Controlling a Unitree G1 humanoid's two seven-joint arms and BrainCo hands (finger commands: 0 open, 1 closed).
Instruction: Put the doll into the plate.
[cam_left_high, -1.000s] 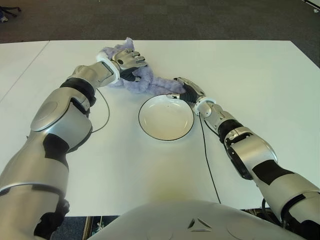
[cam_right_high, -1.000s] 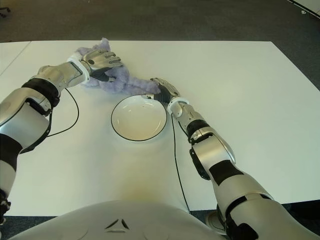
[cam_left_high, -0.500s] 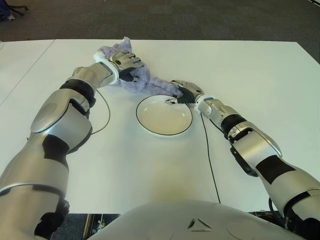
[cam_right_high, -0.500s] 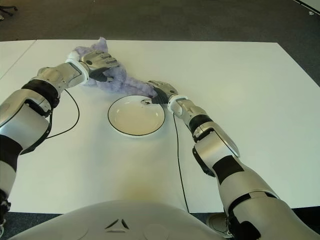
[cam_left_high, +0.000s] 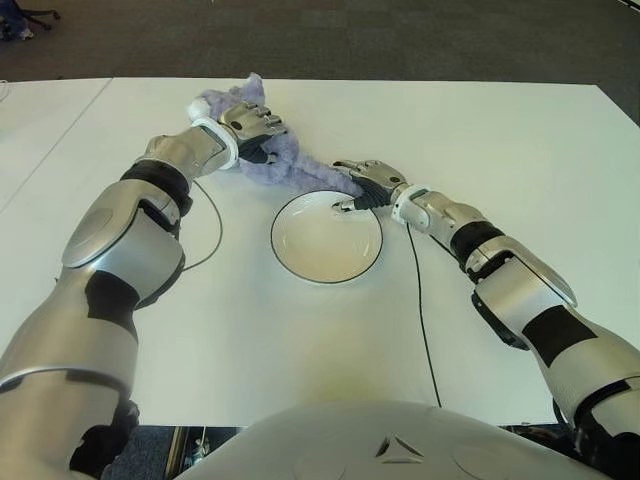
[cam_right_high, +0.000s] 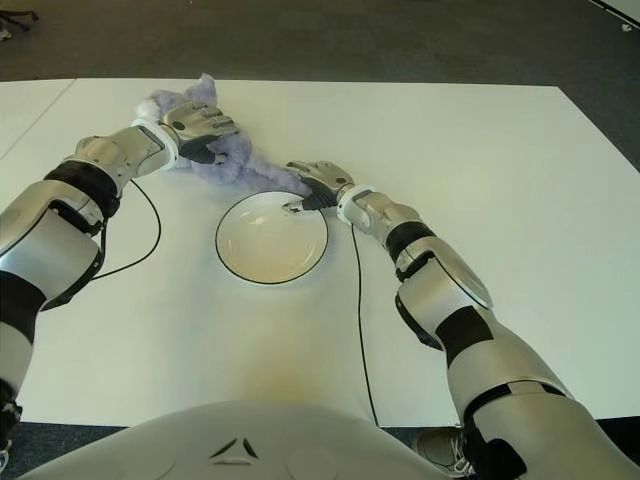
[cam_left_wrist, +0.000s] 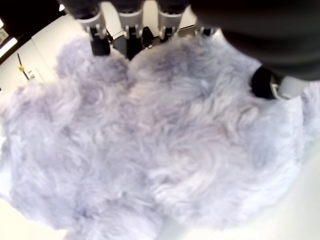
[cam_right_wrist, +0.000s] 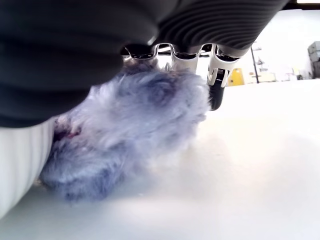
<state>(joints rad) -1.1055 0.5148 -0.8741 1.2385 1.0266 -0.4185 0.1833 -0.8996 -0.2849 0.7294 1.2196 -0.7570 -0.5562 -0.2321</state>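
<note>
With both my left hand (cam_left_high: 252, 122) and right hand (cam_left_high: 366, 180) resting on the doll (cam_left_high: 290, 165) lying behind the plate (cam_left_high: 325, 240), uneven lifting risked stretching or dropping it

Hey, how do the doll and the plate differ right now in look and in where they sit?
The doll is fluffy, lilac and irregular in shape; the plate is smooth, white and round with a dark rim. The doll lies beyond the plate with both hands on it: the left hand at its far end, the right hand at the end by the plate's far rim. The plate holds nothing. Both rest on the white table.
</note>
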